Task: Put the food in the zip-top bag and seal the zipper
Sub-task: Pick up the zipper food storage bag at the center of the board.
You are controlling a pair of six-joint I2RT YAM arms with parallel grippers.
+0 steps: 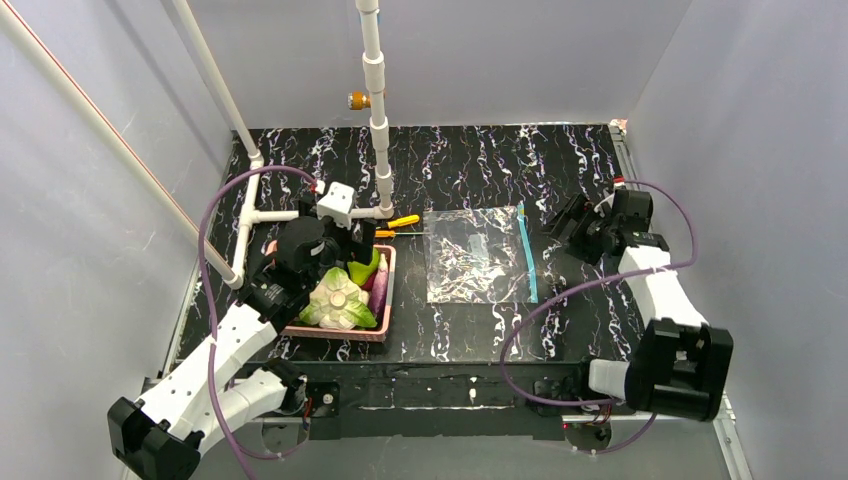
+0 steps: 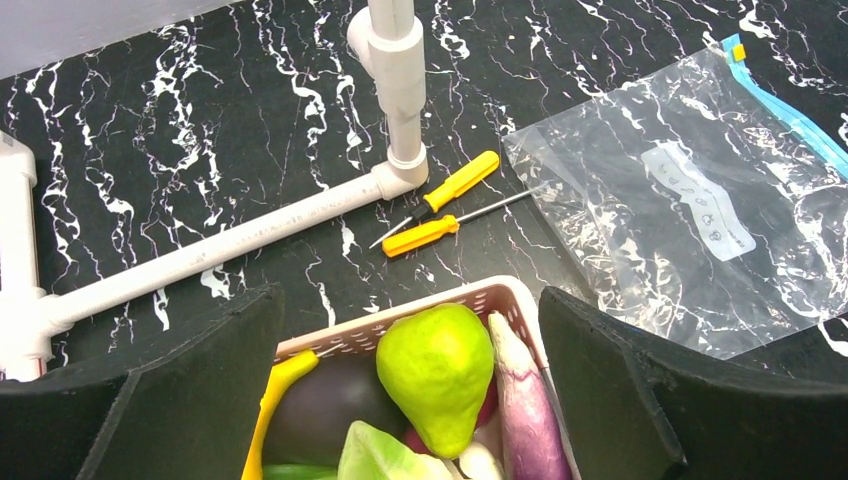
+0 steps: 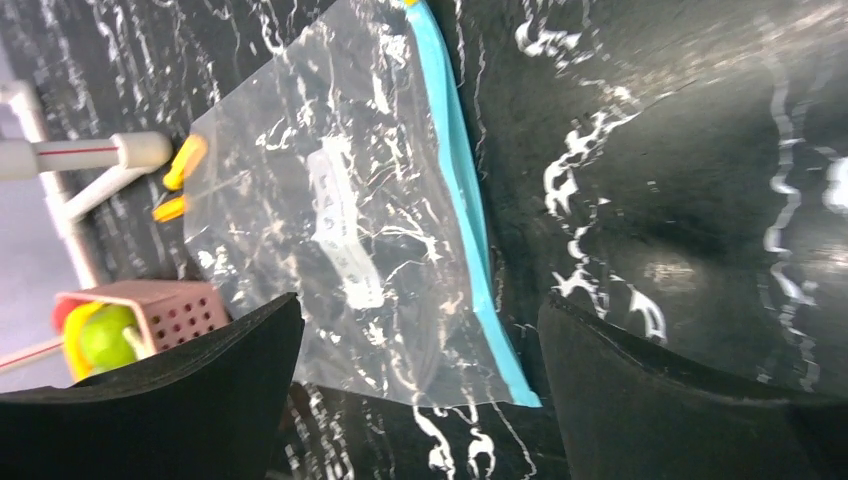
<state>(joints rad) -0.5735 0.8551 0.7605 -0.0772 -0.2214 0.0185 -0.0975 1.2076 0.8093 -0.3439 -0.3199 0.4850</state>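
The food lies in a pink basket (image 1: 385, 300): a green pear (image 2: 440, 372), a long yellow piece (image 2: 272, 400), a dark purple oblong piece (image 2: 320, 405), a white-and-green leafy head (image 1: 340, 300) and a pale purple piece (image 2: 525, 410). My left gripper (image 2: 410, 400) is open above the basket, one finger on each side of it. The clear zip-top bag (image 1: 478, 255) lies flat mid-table, its teal zipper (image 1: 527, 257) on the right edge. My right gripper (image 3: 420, 400) is open and empty above the bag's right edge; the zipper (image 3: 455, 180) shows between its fingers.
Two yellow-handled screwdrivers (image 2: 440, 205) lie between the basket and the bag. A white pipe frame (image 1: 380, 130) stands behind the basket, with a post and floor pipes (image 2: 250, 235). Grey walls close in the black marbled table (image 1: 480, 160).
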